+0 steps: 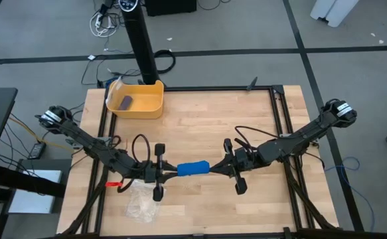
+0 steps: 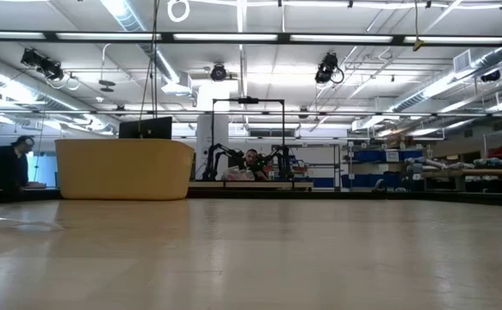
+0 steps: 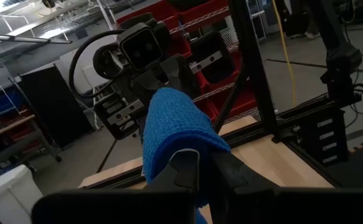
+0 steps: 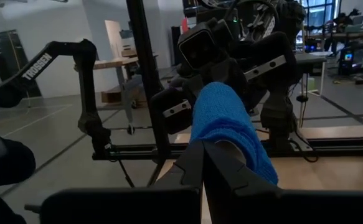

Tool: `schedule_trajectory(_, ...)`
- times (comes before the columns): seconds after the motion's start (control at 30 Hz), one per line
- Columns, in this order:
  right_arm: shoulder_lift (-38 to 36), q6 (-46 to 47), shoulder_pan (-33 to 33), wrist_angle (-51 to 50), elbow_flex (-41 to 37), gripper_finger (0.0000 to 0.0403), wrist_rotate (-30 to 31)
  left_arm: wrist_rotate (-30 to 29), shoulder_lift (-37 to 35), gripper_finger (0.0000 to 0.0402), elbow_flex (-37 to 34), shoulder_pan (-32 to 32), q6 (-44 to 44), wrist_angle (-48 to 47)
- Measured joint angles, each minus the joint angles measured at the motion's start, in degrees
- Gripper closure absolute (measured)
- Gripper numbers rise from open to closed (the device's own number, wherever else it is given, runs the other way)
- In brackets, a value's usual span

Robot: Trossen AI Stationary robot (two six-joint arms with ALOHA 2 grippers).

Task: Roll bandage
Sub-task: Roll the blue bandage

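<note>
The bright blue bandage (image 1: 193, 167) is a compact roll, held level in the air between my two grippers over the middle of the table. My left gripper (image 1: 174, 172) is shut on its left end and my right gripper (image 1: 213, 167) is shut on its right end. The left wrist view shows the roll (image 3: 172, 124) running away from my left fingers to the right gripper (image 3: 145, 68). The right wrist view shows the roll (image 4: 228, 121) reaching toward the left gripper (image 4: 231, 59). The low view shows neither gripper nor the bandage. My left gripper pinches the roll's left end (image 3: 184, 146) between its two fingers. The fingers come level from the table's left and lie along the roll. The roll is lifted clear of the table. My right gripper pinches the roll's right end (image 4: 231, 146) between its two fingers. The fingers come level from the table's right and lie along the roll. The roll stays level between the two grippers.
A yellow bin (image 1: 147, 106) with a small dark purple block (image 1: 127, 101) stands at the far left; it also shows in the low view (image 2: 126, 170). A clear crinkled plastic bag (image 1: 142, 202) lies near the front edge, below the left arm. A small red tag is on the left arm's cable.
</note>
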Motion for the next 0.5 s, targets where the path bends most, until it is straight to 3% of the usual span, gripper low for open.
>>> schedule_trajectory(0.27,-2.3,-3.7,4.0,-4.1,0.0,0.0398,10.5,0.3,-0.7,0.0382,0.1,-0.4,-0.4,1.2)
schedule_trajectory(0.5,-1.6,-3.5,2.1,-3.1,0.0,0.0401,7.5,3.0,-0.7,0.0382,0.1,0.0,-1.8,1.4)
